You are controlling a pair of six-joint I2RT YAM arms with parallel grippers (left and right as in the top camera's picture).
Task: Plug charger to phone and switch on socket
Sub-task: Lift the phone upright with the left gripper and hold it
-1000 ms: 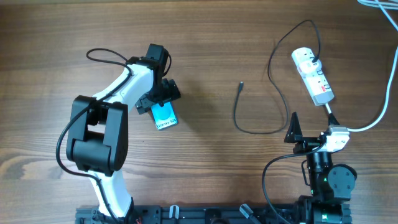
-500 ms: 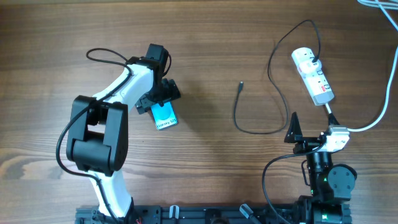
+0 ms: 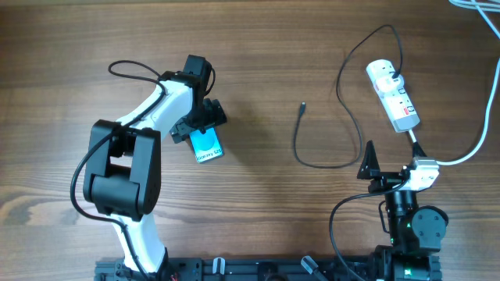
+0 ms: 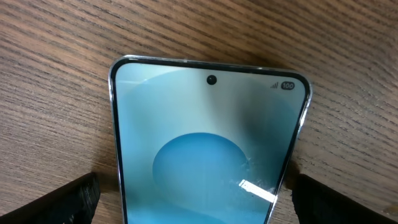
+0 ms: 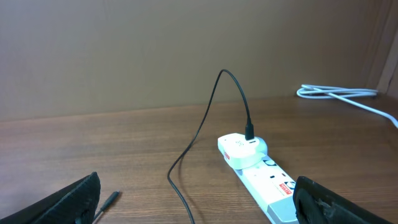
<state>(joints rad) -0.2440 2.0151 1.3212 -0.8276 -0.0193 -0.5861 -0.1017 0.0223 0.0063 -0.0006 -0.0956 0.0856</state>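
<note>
The phone (image 3: 207, 146), teal-blue screen up, lies flat on the wooden table left of centre. My left gripper (image 3: 200, 125) is open and straddles its top end. In the left wrist view the phone (image 4: 208, 137) fills the space between the two fingers (image 4: 199, 199), with a small gap on each side. The charger's thin black cable (image 3: 301, 156) loops across the table; its plug tip (image 3: 302, 108) lies free at centre and also shows in the right wrist view (image 5: 109, 199). The socket (image 3: 393, 95) is a white power strip at the right with a white plug (image 5: 242, 149) in it. My right gripper (image 3: 391, 173) is open and empty, near the front right.
A thicker white and light-blue cable (image 3: 473, 144) runs from the strip's grey end along the right edge; it also shows in the right wrist view (image 5: 336, 93). The arm bases stand at the front edge.
</note>
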